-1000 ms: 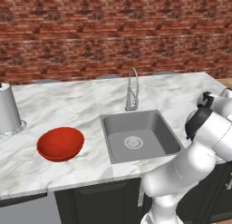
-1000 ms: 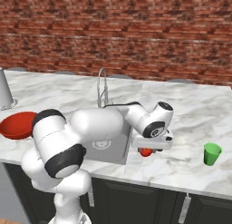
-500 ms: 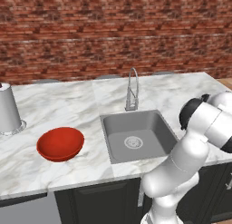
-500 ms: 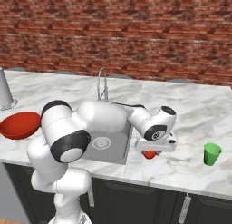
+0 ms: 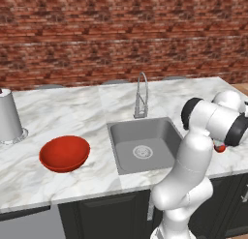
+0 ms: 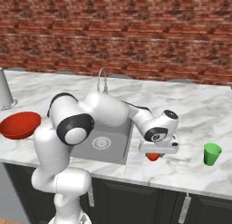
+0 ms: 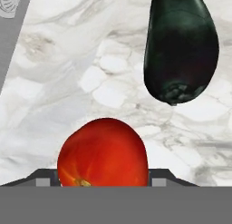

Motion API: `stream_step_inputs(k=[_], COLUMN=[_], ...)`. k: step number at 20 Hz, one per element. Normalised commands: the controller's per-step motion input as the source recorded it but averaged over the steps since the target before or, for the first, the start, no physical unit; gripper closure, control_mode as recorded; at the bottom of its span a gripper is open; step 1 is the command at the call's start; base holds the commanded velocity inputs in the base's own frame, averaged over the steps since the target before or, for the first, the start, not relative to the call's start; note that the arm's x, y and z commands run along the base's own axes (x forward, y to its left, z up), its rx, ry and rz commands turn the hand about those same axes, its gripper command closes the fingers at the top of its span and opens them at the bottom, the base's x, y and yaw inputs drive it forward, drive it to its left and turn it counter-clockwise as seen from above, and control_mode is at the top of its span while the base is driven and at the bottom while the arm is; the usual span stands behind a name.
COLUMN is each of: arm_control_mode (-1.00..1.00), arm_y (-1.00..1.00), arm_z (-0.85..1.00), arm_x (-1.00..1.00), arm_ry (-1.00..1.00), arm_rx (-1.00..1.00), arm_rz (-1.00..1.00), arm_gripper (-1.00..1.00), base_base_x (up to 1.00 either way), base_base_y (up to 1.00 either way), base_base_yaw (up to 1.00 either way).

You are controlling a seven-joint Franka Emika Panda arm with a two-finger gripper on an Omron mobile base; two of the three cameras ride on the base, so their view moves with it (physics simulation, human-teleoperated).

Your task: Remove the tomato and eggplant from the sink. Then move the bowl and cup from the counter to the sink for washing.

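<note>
My gripper [image 6: 156, 152] is shut on the tomato [image 7: 103, 153], a shiny red ball held low over the counter [image 6: 181, 128] just right of the sink [image 5: 127, 132]. The tomato [image 6: 154, 157] pokes out under the hand, and shows as a red speck [image 5: 220, 148] behind the arm. Just beyond it the dark eggplant [image 7: 181, 46] lies on the marble. The red bowl [image 5: 64, 153] sits left of the sink. Near the front edge, right of my gripper, stands the green cup [image 6: 211, 153].
A curved metal faucet [image 5: 141, 95] rises behind the sink. A grey canister [image 5: 8, 117] stands at the far left of the counter. A brick wall runs along the back. My arm reaches across the sink's front right corner.
The gripper has carried the tomato a little further right over the counter, away from the sink edge. The elbow has swung along with it. Bowl and cup have not moved.
</note>
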Motion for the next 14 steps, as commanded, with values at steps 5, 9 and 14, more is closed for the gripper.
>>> stream_step_inputs(k=[5,9,14], arm_control_mode=[-1.0,-1.0,-1.0], arm_y=[-0.16,-0.15,-0.09], arm_z=[-0.2,-0.2,-0.2], arm_x=[0.11,0.07,0.04], arm_ry=[0.0,0.0,0.0], arm_rx=[0.0,0.0,0.02], arm_rz=[0.0,0.0,0.0], arm_gripper=[1.0,1.0,1.0], base_base_x=[0.0,0.0,0.0], base_base_y=[0.0,0.0,0.0], base_base_yaw=[0.0,0.0,0.0])
